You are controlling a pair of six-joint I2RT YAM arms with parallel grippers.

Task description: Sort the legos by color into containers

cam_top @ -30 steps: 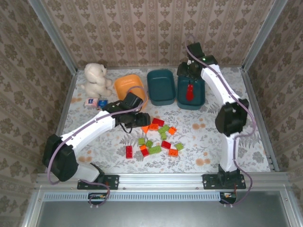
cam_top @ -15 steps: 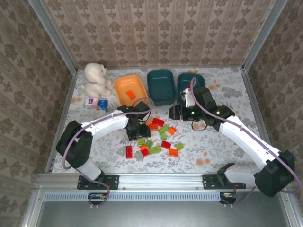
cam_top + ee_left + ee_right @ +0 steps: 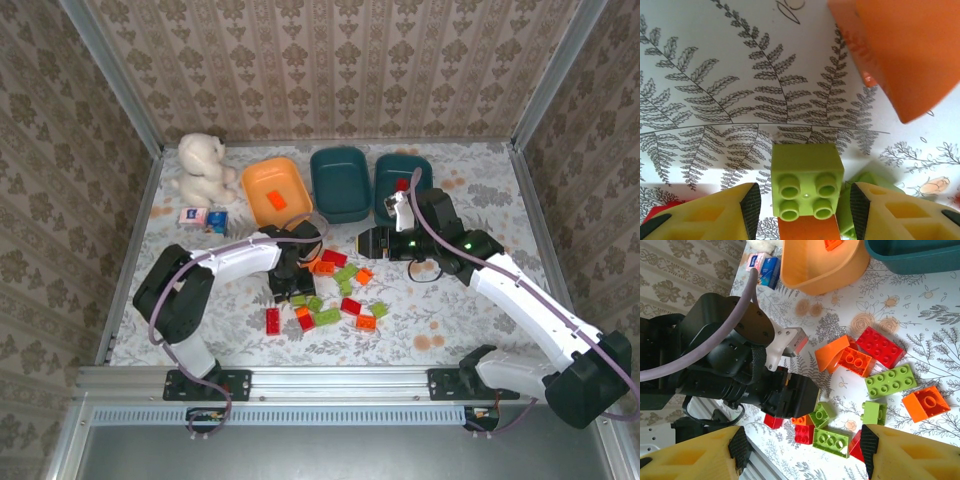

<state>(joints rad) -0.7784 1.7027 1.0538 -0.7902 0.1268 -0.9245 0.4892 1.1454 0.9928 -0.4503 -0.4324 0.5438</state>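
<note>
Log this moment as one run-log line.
left gripper: open, astride light green brick | right gripper: open, empty, over brick pile | orange tub: holds one orange brick

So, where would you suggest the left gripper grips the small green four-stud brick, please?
Probably by its two flat side walls, straight from above: the green brick lies studs-up, square between the left gripper's open fingers, with an orange brick at its near end.

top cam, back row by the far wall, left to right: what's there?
plush toy → orange tub → teal tub → second teal tub
</note>
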